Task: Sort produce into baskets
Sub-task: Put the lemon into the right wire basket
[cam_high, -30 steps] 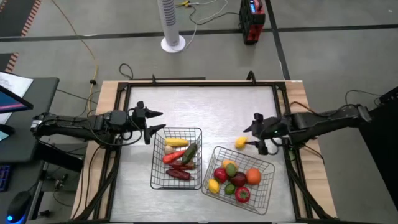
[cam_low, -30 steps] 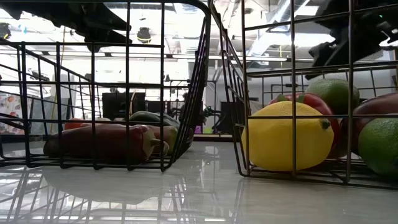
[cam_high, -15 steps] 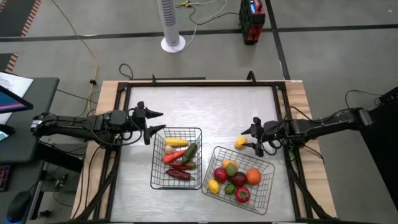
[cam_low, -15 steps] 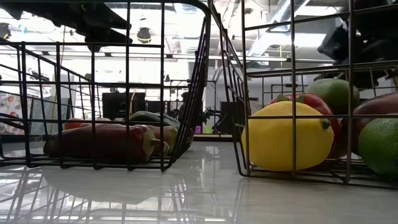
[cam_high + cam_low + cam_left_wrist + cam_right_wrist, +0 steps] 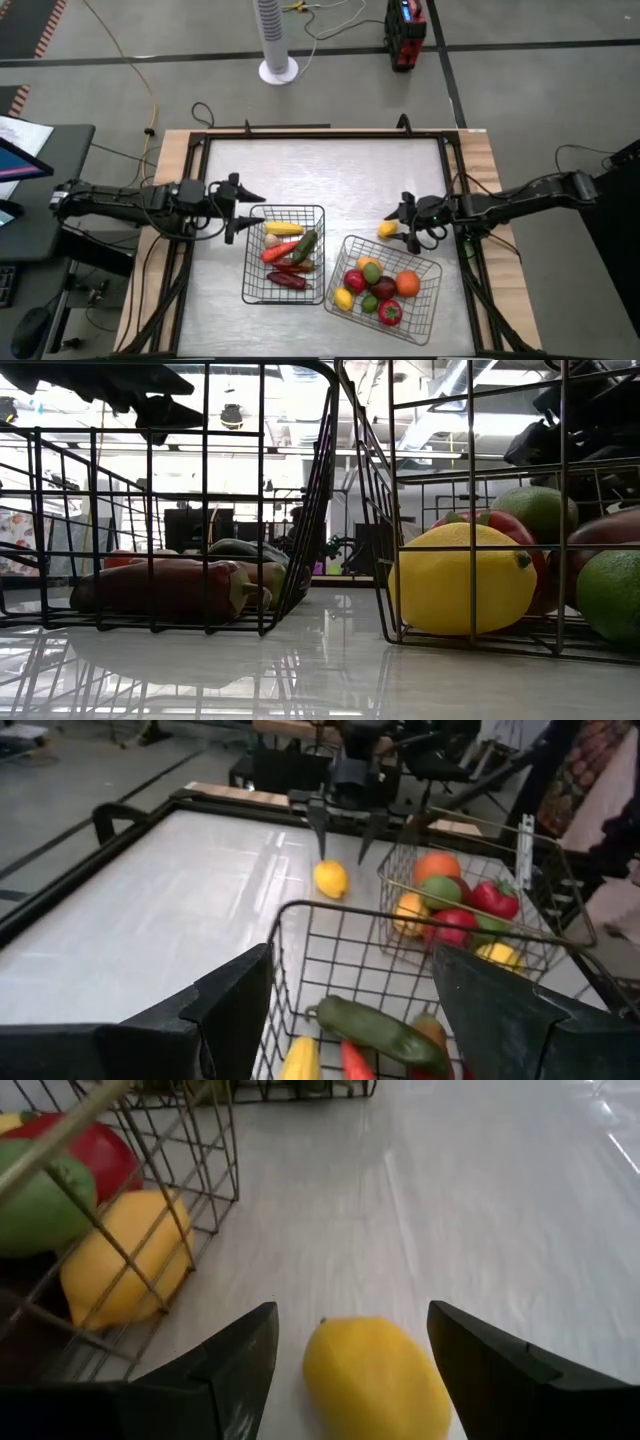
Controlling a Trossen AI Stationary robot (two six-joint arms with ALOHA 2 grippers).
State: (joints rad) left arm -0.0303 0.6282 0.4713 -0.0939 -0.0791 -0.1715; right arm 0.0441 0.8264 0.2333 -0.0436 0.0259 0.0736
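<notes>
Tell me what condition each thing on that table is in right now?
Loose lemon: lying on the table, between the open fingers, not gripped.
Right gripper: open, around the lemon.
Left gripper: open, empty, beside the left basket.
Left basket: holds long produce.
Right basket: holds round produce.

Wide bare table lies behind both baskets, free to cross. The lemon sits alone on the table just beside the right basket, whose rim blocks that side, while the right gripper straddles it with fingers spread. Only a narrow gap separates the left basket from the right one.
</notes>
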